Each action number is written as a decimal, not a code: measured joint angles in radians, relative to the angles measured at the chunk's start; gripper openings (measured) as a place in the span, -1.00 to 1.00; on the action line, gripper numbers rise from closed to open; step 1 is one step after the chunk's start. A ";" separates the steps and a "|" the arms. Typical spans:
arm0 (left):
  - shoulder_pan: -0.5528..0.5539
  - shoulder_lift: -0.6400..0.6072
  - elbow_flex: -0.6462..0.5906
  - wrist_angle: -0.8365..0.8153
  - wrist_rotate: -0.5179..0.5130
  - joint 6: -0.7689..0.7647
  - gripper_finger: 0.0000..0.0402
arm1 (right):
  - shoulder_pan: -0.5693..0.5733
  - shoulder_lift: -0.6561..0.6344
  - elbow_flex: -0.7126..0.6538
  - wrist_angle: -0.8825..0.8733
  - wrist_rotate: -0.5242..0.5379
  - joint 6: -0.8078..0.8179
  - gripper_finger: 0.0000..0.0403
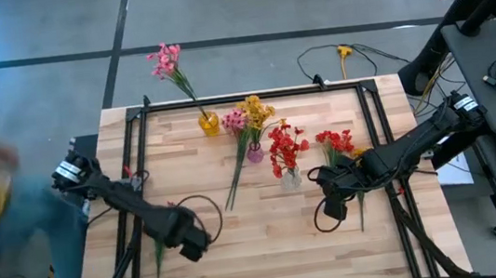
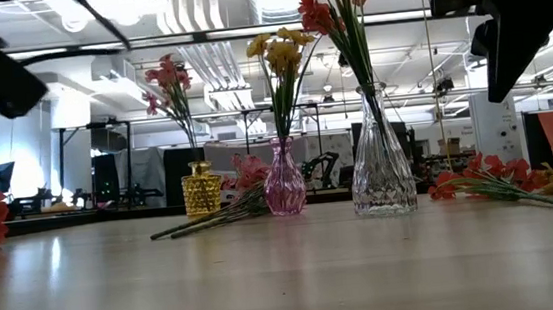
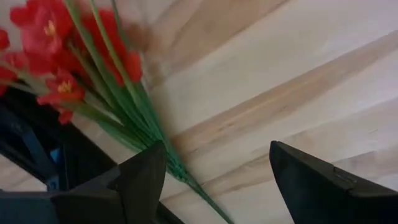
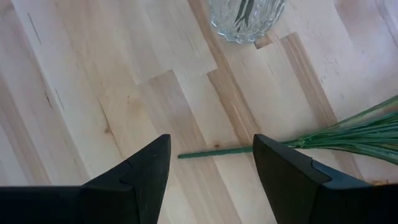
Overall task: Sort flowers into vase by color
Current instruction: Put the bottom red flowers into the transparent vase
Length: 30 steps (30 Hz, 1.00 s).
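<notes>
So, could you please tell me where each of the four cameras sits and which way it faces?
High view: overhead, looking straight down on the table; both arms show.
Low view: at tabletop height, looking level across at the clear vase; dark arm parts hang at the top.
Left wrist view: looks past open left fingers at red flowers.
Right wrist view: looks down past open right fingers at a green stem.
Shared: right wrist and low views both show the clear vase.
</notes>
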State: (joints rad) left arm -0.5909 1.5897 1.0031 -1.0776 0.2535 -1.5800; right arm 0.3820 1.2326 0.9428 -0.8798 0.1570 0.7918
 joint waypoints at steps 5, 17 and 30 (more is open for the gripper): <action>-0.098 0.009 -0.003 -0.058 -0.010 -0.150 0.32 | 0.000 0.000 0.000 0.001 0.001 -0.002 0.10; -0.238 0.010 -0.053 -0.078 -0.115 -0.441 0.22 | 0.031 0.000 0.000 0.003 0.000 -0.003 0.10; -0.252 0.010 -0.135 0.008 -0.164 -0.495 0.21 | 0.116 0.000 0.000 0.003 -0.008 0.020 0.10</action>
State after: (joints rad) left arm -0.8430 1.5997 0.8676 -1.0692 0.0893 -2.0755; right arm 0.4985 1.2327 0.9428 -0.8771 0.1490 0.8116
